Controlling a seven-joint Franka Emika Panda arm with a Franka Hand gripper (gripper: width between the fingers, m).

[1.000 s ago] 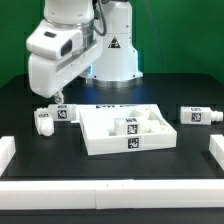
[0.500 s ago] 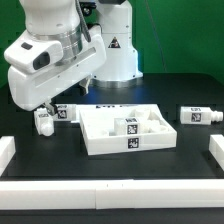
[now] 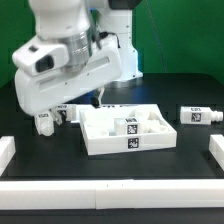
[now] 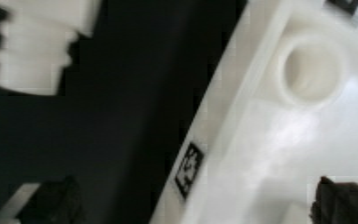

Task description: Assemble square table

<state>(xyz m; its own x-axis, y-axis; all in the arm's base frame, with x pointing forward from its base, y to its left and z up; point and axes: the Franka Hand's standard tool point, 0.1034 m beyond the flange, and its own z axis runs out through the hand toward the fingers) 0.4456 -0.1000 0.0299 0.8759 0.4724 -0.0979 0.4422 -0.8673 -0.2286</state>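
With the square tabletop (image 3: 125, 135) near centre, a loose leg (image 3: 47, 119) beside its far corner on the exterior view's left, and my gripper (image 4: 197, 198) spread wide, empty, over the tabletop's edge, I risk jabbing the tabletop if I descend.

The arm (image 3: 68, 62) is shown bent low over the black table (image 3: 190, 150), filling the upper part of the exterior view's left. The gripper (image 3: 62, 114) is positioned close above the tabletop, between one leg and the slab; the jaws are spread wide. The square table slab (image 3: 105, 143) is laid flat at centre, rim upward, with a square tag (image 3: 131, 144) on its near wall. A tagged white part (image 3: 130, 125) is seen inside the slab. The first leg (image 3: 43, 121) is laid at the exterior view's left, partly covered by the arm. The second leg (image 3: 197, 116) is laid well apart, at the exterior view's right. A long white bar (image 3: 110, 190) is set along the near edge, and shorter bar ends (image 3: 217, 150) are seen at both sides.
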